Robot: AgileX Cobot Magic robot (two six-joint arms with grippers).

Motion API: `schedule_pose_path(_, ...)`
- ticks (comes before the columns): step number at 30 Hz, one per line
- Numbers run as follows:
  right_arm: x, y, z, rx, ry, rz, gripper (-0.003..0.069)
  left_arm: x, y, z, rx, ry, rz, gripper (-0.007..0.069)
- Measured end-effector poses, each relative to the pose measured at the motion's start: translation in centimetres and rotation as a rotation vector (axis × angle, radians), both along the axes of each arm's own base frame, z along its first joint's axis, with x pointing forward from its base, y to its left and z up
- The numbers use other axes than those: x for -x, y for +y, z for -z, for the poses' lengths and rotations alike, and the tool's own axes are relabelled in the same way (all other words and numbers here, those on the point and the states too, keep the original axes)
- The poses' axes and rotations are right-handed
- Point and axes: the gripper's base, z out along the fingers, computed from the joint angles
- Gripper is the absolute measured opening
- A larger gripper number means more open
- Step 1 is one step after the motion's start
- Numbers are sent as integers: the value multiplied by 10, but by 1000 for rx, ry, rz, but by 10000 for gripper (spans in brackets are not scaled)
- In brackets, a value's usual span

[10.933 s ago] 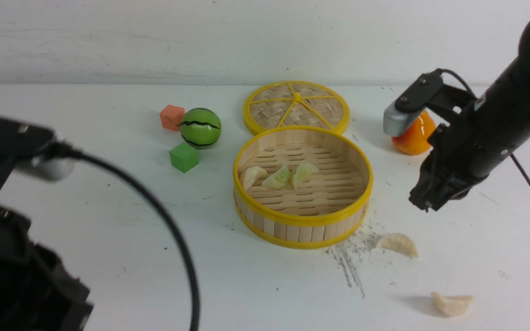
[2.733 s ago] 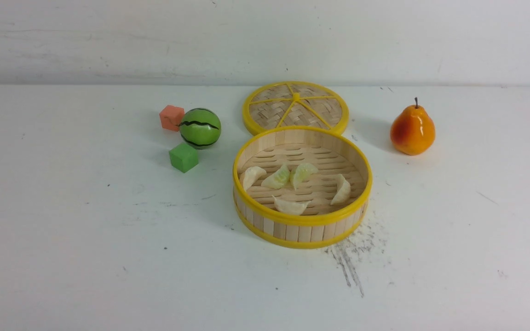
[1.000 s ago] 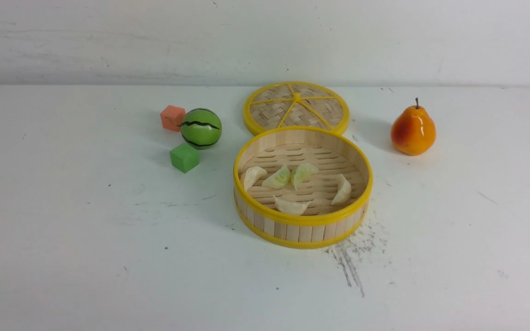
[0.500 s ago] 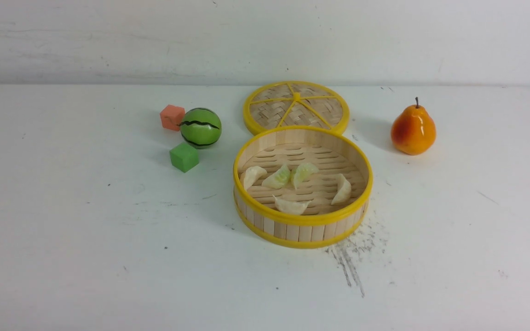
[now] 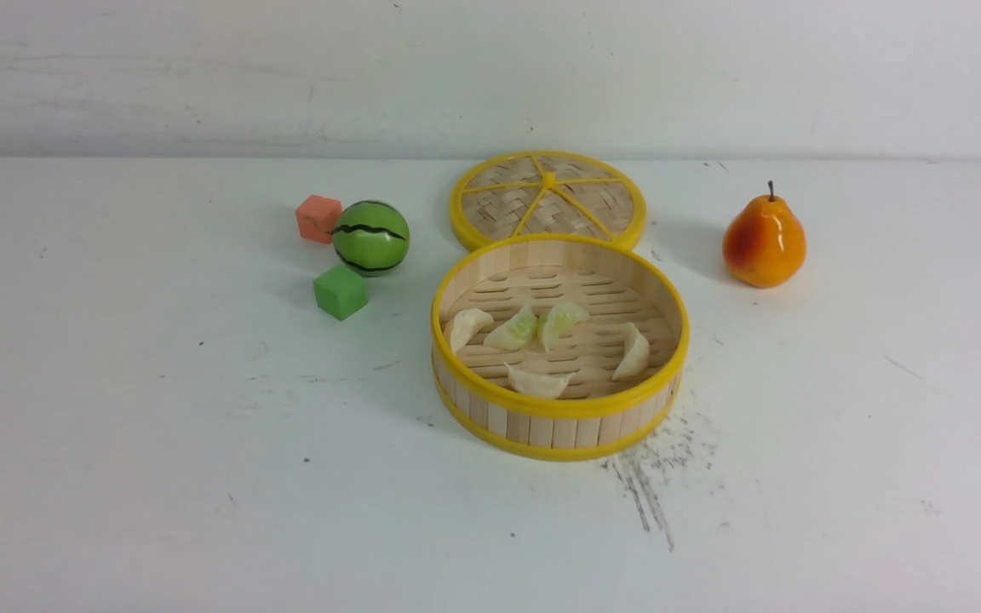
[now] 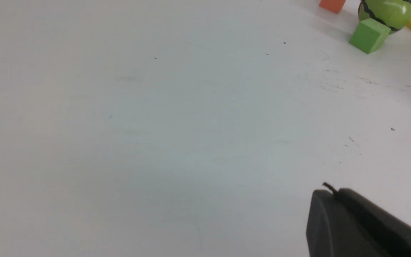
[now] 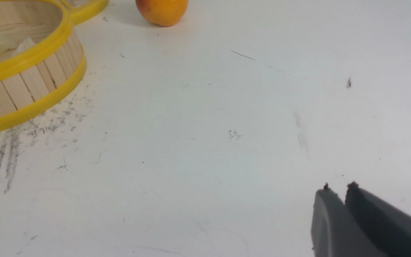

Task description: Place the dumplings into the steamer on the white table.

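Note:
The steamer (image 5: pixel 560 407) stands mid-table on the white table (image 5: pixel 158 460). Several dumplings lie on its slatted floor: a cream one (image 5: pixel 468 327) at the left, two green-tinged ones (image 5: pixel 514 330) (image 5: pixel 562 320) in the middle, a cream one (image 5: pixel 539 383) at the front and a cream one (image 5: pixel 633 352) at the right. Both arms are out of the front view. My left gripper (image 6: pixel 334 192) is shut and empty over bare table. My right gripper (image 7: pixel 337 188) is shut and empty, well apart from the steamer (image 7: pixel 30 82).
The flat woven lid (image 5: pixel 548 200) lies just behind the steamer. An orange cube (image 5: pixel 318 218), a watermelon ball (image 5: pixel 370 237) and a green cube (image 5: pixel 341 291) sit to its left. A pear (image 5: pixel 764 242) stands at the right. A dark grey smudge (image 5: pixel 652 485) marks the table.
Since 10.9 s ago, two cream dumplings that lay on the table at the front right are in the steamer, and both arms have left the front view. Nothing differs over the last second.

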Motion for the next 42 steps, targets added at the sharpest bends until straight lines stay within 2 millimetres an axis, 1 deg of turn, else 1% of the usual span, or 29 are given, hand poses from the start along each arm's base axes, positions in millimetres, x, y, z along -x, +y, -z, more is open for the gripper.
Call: schedule_pose_path(42, 0, 0, 0, -2, 0, 1, 111, 0, 0, 0, -1, 0, 1, -11)
